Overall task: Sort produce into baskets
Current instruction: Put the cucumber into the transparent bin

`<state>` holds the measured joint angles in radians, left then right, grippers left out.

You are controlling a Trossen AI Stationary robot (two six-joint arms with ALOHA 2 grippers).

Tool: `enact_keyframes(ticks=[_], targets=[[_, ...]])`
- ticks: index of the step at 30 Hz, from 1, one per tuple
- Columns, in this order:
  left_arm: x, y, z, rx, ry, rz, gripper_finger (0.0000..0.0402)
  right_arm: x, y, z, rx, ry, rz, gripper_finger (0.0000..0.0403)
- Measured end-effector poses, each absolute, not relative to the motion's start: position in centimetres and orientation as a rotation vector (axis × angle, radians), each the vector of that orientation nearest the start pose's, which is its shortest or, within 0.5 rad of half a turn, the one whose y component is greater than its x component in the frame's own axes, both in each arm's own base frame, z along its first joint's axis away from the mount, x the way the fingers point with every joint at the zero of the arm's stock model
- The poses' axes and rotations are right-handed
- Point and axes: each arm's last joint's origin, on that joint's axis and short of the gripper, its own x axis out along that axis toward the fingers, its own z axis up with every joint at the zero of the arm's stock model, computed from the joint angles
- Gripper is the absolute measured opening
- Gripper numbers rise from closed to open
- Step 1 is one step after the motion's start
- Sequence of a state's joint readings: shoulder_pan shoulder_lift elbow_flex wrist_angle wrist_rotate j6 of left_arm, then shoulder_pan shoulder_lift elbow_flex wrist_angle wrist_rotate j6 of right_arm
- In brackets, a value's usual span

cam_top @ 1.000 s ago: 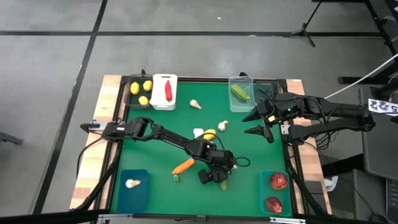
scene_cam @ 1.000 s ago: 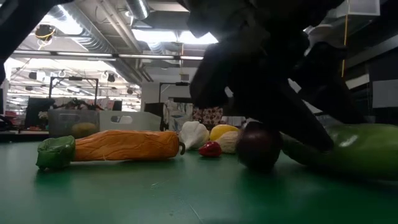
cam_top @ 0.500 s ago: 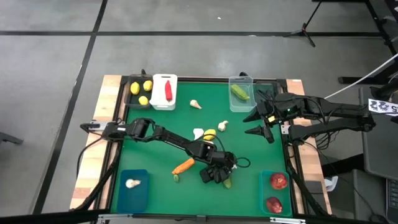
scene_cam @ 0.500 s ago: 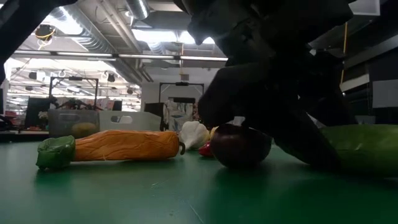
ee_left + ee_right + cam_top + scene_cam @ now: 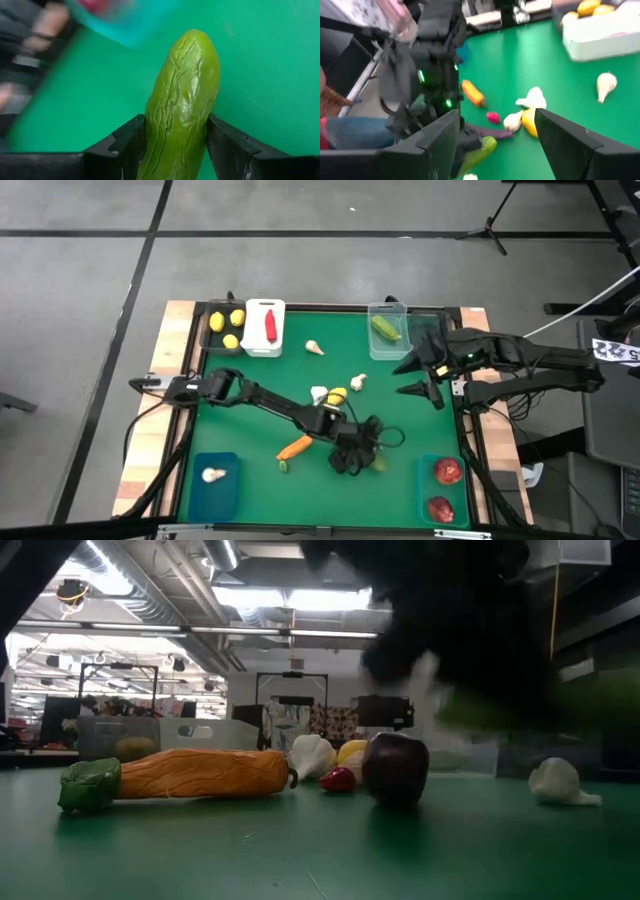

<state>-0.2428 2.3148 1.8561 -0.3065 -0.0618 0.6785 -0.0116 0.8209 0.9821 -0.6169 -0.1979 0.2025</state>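
High view: green surface (image 5: 260, 370) on grey floor; left hand (image 5: 352, 457) at 5 o'clock grasping cucumber (image 5: 182, 100); right hand (image 5: 418, 377) at 3 o'clock, released.

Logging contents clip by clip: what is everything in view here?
table: 1, green, under everything
bin: 6; black and white at the high view's top left, clear and black top right, teal bottom left and bottom right
lemon: 4, yellow; three in left black bin, one mid-table
chili: 1, red, white bin
garlic: 6, white; five loose, one in left teal bin
carrot: 1, orange, mid-table
eggplant: 1, purple, near carrot
small red piece: 1, beside eggplant
red fruit: 2, right teal bin
cucumber: 2, green; clear bin, left gripper
left gripper: shut on cucumber, mid-table
right gripper: open, near clear bin
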Motion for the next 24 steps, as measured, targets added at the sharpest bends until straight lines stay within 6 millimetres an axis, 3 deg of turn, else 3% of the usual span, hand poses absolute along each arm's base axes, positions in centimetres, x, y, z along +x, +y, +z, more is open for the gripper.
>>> enact_keyframes(ticks=[3,7,13,16,20,24], targets=[[49.6,-10.7,21.8,0.681,0.612,-0.337,0.0184,14.9,0.3,36.2,0.223,0.389,0.138,0.0257],[48.7,-7.3,26.5,0.530,0.562,-0.207,0.0183,12.5,0.3,37.9,0.155,0.219,0.116,0.0257],[45.5,-1.5,35.3,0.309,0.376,-0.022,0.0187,9.0,0.1,39.6,0.019,0.029,0.059,0.0257],[44.3,0.7,37.7,0.243,0.292,0.008,0.0187,8.1,0.0,39.8,-0.010,0.001,0.015,0.0257],[43.6,1.8,40.9,0.203,0.072,-0.015,0.0188,8.1,-0.1,39.8,-0.079,0.004,-0.019,0.0257],[43.9,2.2,41.5,0.204,-0.016,-0.014,0.0188,9.3,-0.2,39.5,-0.156,0.044,-0.032,0.0260]])
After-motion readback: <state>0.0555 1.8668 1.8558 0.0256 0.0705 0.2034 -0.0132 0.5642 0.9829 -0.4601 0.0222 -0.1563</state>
